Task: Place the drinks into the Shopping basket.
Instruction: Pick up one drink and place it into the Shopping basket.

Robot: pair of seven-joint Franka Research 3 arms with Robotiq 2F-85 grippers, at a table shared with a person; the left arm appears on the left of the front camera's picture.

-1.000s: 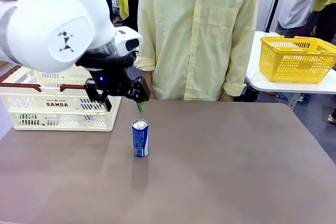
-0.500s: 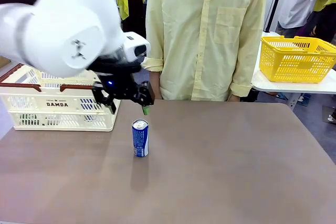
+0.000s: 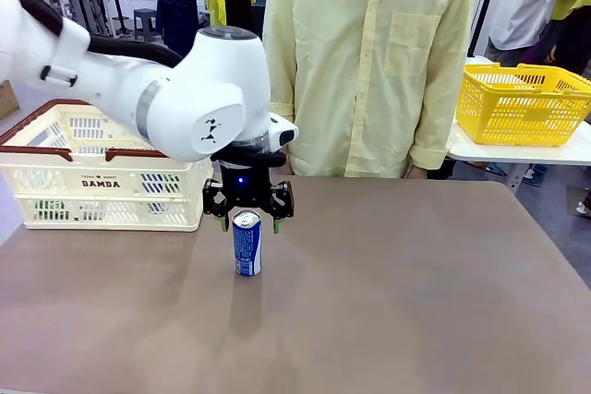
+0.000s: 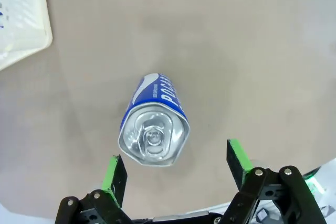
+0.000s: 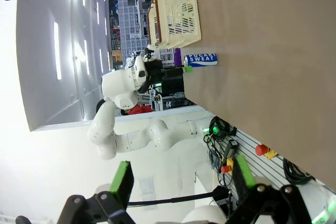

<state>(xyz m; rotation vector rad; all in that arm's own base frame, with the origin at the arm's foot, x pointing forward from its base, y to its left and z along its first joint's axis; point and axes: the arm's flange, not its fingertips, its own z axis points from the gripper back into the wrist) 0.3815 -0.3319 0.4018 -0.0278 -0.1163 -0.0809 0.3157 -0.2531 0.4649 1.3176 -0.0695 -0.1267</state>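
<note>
Slim blue aluminium drink can (image 3: 247, 243) upright at table centre, long axis vertical. Left gripper (image 3: 247, 218) directly above rim, jaws wide, straddling. Cream slotted plastic basket (image 3: 102, 193) at 10 o'clock.

"DAMDA" on crate (image 3: 100, 184); "POCARI SWEAT" on can (image 5: 201, 60).

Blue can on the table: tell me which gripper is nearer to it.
Left. The left gripper hangs open right over the blue can, a finger on either side of its top. The right gripper is open too, far off at the table's edge, well away from it.
</note>
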